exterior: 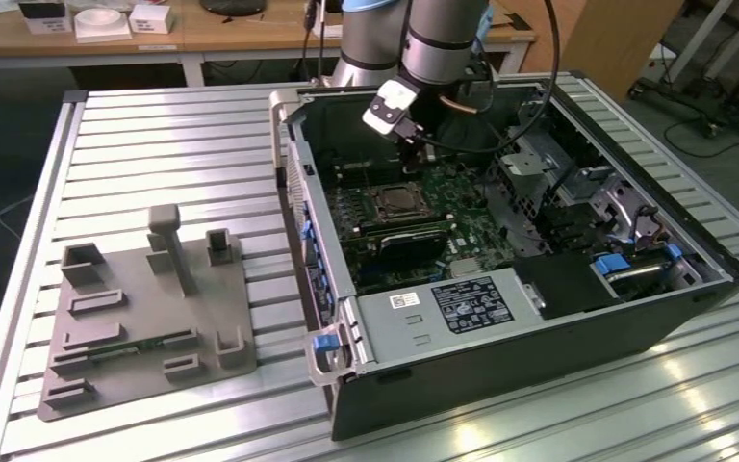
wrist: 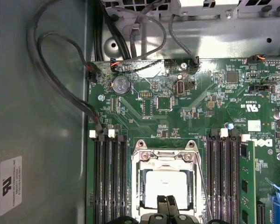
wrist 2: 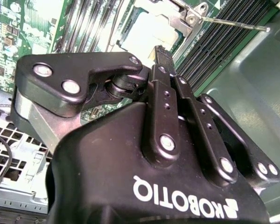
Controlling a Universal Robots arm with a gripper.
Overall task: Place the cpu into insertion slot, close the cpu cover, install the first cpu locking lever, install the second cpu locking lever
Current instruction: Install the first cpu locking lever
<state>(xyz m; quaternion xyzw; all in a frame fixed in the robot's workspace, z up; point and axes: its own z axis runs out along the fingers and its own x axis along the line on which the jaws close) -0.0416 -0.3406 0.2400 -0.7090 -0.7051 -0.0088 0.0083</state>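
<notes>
The hand (wrist: pixel 166 203) has its two fingers pressed together with nothing held between them, and in the first wrist view their tips point down at the near edge of the cpu (wrist: pixel 165 184). In the second wrist view the same closed fingertips of the hand (wrist 2: pixel 161 51) sit just in front of the chip's pale metal top (wrist 2: pixel 151 32); whether they touch it cannot be told. The cpu lies flat in the insertion slot (exterior: pixel 395 204), and the cpu cover (wrist: pixel 164 156) is folded down over it, so the silvery top shows through the square cut-out. A thin wire locking lever (wrist: pixel 201 182) runs along one side of the cover, and in the second wrist view a second lever (wrist 2: pixel 233 22) reaches out from the cover's corner over the memory slots (wrist: pixel 109 177); whether the first is latched cannot be told. More long black slots (wrist: pixel 224 177) flank the socket on the other side, all on the green circuit board (wrist: pixel 186 116), which also carries a round coin battery (wrist: pixel 122 85). In the exterior view the hand (exterior: pixel 408 154) hangs inside the open computer case (exterior: pixel 472 395), just above the board. A silver-grey labelled box (exterior: pixel 479 303) sits at the case's near end. The case rests on a slatted metal surface (exterior: pixel 151 135), with a grey fixture tray (exterior: pixel 151 318) well apart on the exterior view's left.
</notes>
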